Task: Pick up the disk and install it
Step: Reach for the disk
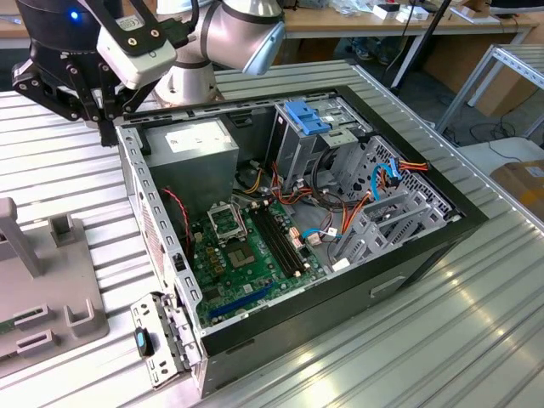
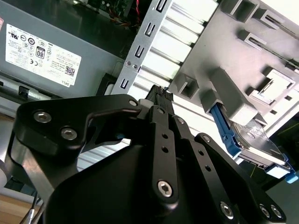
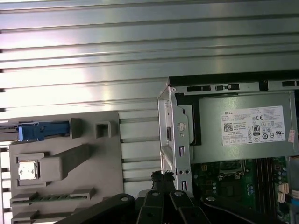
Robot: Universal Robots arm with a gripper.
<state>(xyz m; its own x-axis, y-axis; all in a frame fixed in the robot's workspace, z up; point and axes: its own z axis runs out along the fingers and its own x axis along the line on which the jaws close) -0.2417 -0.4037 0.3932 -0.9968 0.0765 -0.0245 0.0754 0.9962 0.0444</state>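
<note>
The disk (image 2: 254,138) stands on edge in a slot of the grey fixture (image 2: 243,56), its dark metal face and blue frame showing. In the first wrist view the disk (image 3: 43,131) appears edge-on as a blue strip at the rim of the fixture (image 3: 65,140). My gripper (image 2: 159,96) hangs over the ribbed metal table between the fixture and the open computer case (image 1: 153,212), apart from the disk. Its fingers are shut together with nothing between them. In the exterior view my gripper (image 1: 106,134) sits by the case's back corner on that view's left, and it is also seen as gripper (image 3: 163,176).
The case holds a grey power supply (image 3: 247,126) with a white label, a green motherboard (image 1: 246,255), bundled cables and a light-blue bracket (image 1: 308,116) on the drive cage. The case's side wall (image 3: 174,135) rises close beside my fingertips. The fixture (image 1: 42,297) carries several posts and slots.
</note>
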